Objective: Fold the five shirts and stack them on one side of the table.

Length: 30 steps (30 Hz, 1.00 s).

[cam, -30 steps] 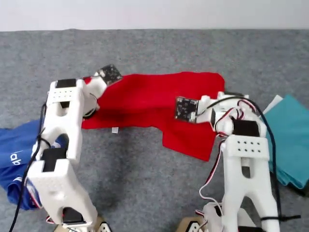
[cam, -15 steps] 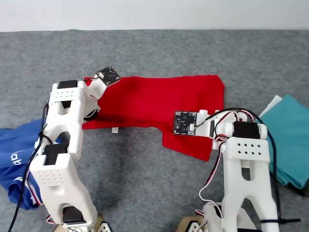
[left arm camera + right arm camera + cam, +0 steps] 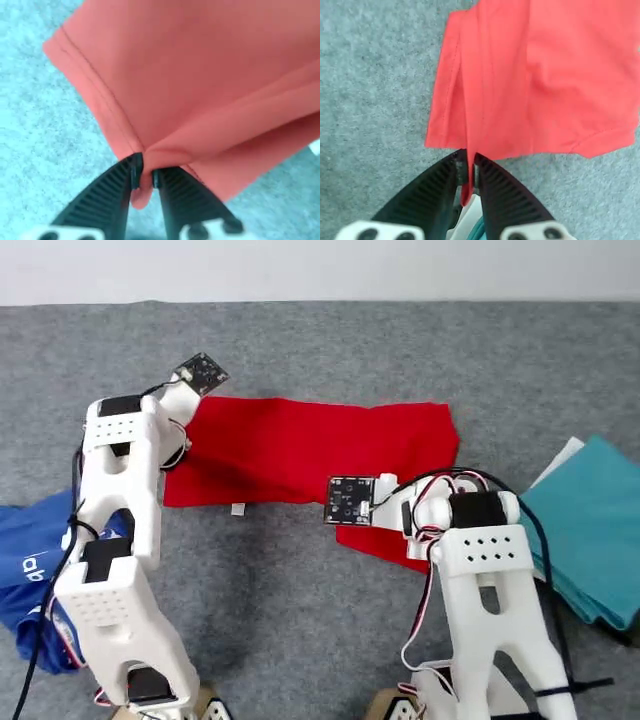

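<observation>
I am pinching one edge of the red shirt (image 3: 310, 445) in my left claw (image 3: 143, 175) and another edge in my right claw (image 3: 468, 172), the rest lying spread on the table (image 3: 400, 350) between both claws.

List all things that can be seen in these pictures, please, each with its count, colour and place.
red shirt: one, red, spread across the middle of the table.
blue shirt: one, blue, bunched at the table's edge beside the left arm.
teal shirt: one, teal, at the table's edge beside the right arm.
white item: one, white, a corner showing at the teal shirt's far edge; what it is cannot be told.
table: one, grey surface.
left gripper: one, black fingers, shut on the red shirt's end.
right gripper: one, black fingers, shut on the red shirt's near edge.
</observation>
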Motion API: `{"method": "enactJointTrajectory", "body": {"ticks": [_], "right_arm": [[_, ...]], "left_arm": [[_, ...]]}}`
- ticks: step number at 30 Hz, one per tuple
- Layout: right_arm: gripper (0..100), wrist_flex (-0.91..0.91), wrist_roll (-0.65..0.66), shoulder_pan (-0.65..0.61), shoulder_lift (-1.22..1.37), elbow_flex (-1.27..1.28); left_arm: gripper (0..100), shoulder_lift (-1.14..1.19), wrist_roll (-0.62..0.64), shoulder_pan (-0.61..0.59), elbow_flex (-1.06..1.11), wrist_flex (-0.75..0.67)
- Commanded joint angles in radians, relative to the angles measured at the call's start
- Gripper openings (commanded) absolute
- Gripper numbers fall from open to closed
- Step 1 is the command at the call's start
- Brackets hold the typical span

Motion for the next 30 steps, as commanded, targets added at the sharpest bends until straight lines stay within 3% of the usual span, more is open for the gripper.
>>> {"method": "enactJointTrajectory", "body": {"ticks": [1, 7, 13, 23, 30], "right_arm": [[1.5, 0.010, -0.012, -0.005, -0.045, -0.011], [9.1, 0.133, -0.023, -0.012, -0.102, -0.107], [14.5, 0.130, -0.107, 0.013, -0.186, -0.172], [14.4, -0.108, -0.158, 0.102, -0.107, -0.192], [14.3, -0.305, -0.414, 0.139, 0.117, -0.195]], "left_arm": [[7, -0.017, 0.011, -0.008, -0.036, 0.051], [11, -0.034, 0.012, -0.049, -0.084, 0.149], [11, -0.103, 0.008, -0.100, -0.162, 0.244], [10, -0.281, 0.015, -0.109, -0.173, 0.290], [9, -0.301, 0.252, -0.106, -0.159, 0.196]]}}
